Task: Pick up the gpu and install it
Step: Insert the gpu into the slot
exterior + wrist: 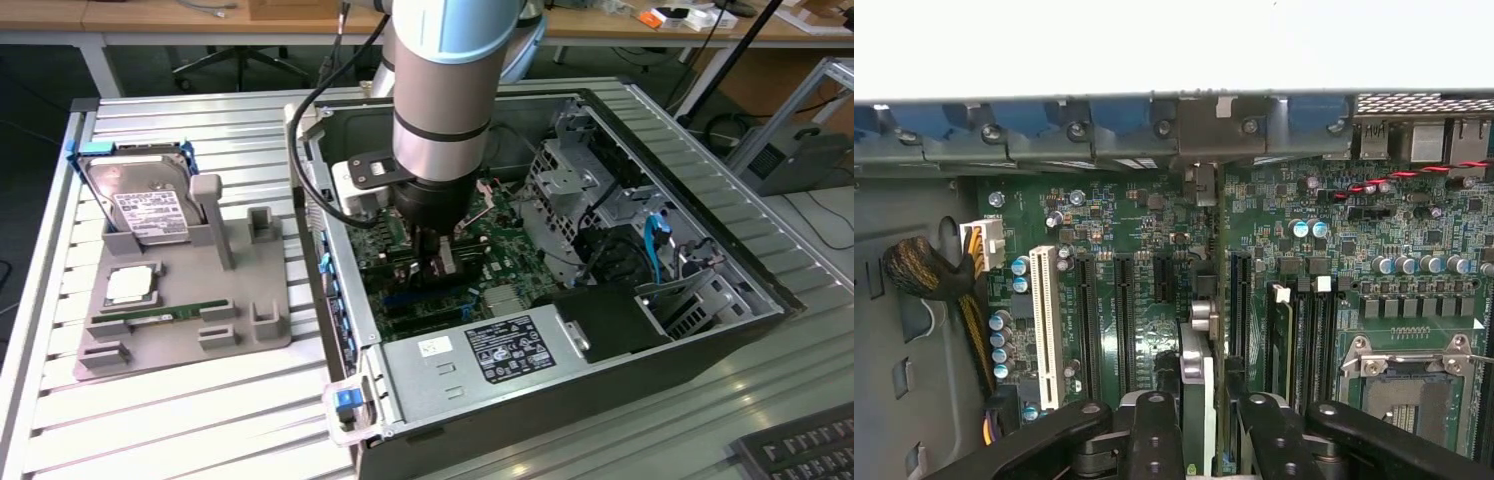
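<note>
Slatted metal table [200, 400], open PC case [694, 340], grey parts holder [254, 335], keyboard [807, 455] at corner

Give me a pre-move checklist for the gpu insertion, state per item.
1. gpu held in the gripper: ok, the card sits edge-on between the fingers in the wrist view.
2. Gripper inside the open case, over the motherboard: ok.
3. Card lined up with an expansion slot: cannot tell, it hangs among the dark slots, but which one it is over is unclear.
4. End bracket facing the rear slot openings: ok, the card's length points at them.
5. White slot and cable bundle apart from the card: ok.
6. Card seated: not ok, it is above the board.
</note>
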Available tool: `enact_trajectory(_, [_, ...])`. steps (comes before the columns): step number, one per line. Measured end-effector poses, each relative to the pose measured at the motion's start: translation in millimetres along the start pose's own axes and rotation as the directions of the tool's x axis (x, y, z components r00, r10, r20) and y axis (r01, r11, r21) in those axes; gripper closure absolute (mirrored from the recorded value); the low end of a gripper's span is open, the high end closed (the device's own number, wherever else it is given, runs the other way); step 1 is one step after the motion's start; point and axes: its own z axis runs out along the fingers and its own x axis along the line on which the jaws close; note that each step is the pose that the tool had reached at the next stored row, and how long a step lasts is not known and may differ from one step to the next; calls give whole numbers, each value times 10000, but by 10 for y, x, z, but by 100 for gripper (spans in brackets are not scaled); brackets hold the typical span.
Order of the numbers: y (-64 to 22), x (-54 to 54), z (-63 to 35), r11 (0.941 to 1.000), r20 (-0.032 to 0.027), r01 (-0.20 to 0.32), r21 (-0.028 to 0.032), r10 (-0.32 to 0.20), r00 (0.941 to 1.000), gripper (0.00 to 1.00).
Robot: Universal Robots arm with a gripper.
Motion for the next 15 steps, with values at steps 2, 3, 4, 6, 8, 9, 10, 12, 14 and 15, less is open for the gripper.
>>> enact_trajectory(2, [0, 0, 6, 10000, 2, -1, 2, 1, 10000, 73])
enact_trajectory(3, [1, 0, 12, 10000, 3, 0, 2, 0, 10000, 73])
enact_trajectory(4, [1, 0, 19, 10000, 1, 0, 0, 0, 10000, 73])
enact_trajectory(6, [3, 0, 32, 10000, -2, 0, -2, 0, 10000, 73])
enact_trajectory(8, [4, 1, 44, 10000, -3, 0, -2, 0, 10000, 73])
enact_trajectory(9, [4, 0, 44, 10000, -2, 0, -2, 0, 10000, 73])
enact_trajectory(10, [4, 0, 46, 10000, 1, 0, 0, 0, 10000, 73])
enact_trajectory(12, [4, 0, 48, 10000, 5, -1, 3, 1, 10000, 65])
enact_trajectory(14, [4, 0, 45, 10000, 1, -1, 0, 1, 10000, 65])
enact_trajectory(15, [3, 0, 35, 10000, -1, -1, -2, 1, 10000, 65])
